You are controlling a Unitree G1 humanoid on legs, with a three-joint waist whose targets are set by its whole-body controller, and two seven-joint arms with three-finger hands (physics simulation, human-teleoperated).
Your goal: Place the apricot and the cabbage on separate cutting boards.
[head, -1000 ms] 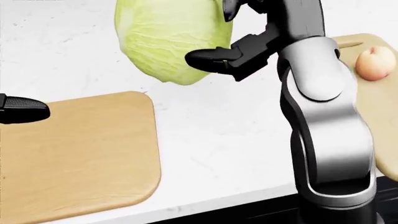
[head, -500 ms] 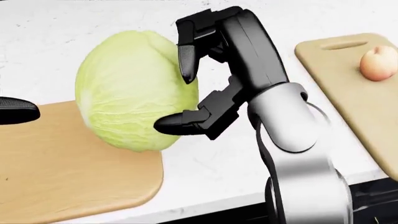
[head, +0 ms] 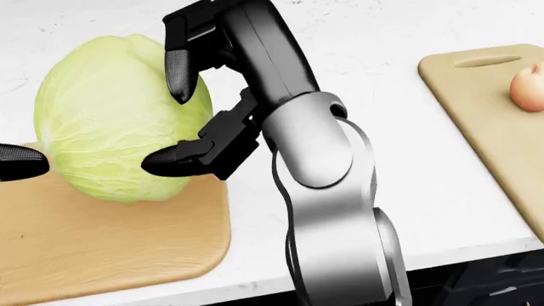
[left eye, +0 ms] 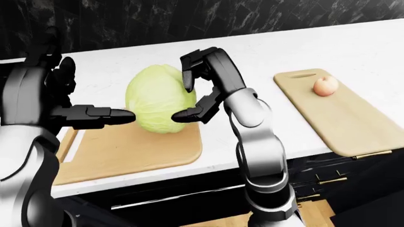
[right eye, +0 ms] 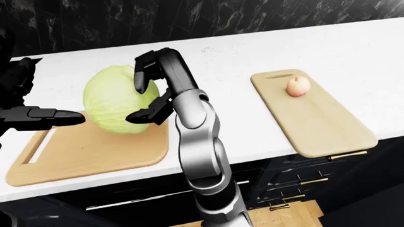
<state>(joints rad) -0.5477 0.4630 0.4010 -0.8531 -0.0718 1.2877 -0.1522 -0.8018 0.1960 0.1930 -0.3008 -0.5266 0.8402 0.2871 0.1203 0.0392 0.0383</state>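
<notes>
The cabbage [left eye: 160, 98] is now sitting over the far right part of the left cutting board [left eye: 129, 151], where a second ago it was being carried high above the bare counter [head: 400, 159] and half a second ago was only just crossing the board's right edge. Whether it is actually resting on the wood or hanging just above it is hard to tell from these angles, though in the left-eye view its underside seems to be meeting the board. The right hand [head: 187, 121] is pressing its fingers [head: 178, 73] against the cabbage's right side, curled round it, one high and one low. The left hand [left eye: 94, 113] is reaching in from the left with fingers spread, one fingertip just beside the cabbage. The apricot [left eye: 325, 85] is lying on the far end of the right cutting board [left eye: 341, 120], well apart. So the fruit's half looks done, and the cabbage is probably only awaiting release.
</notes>
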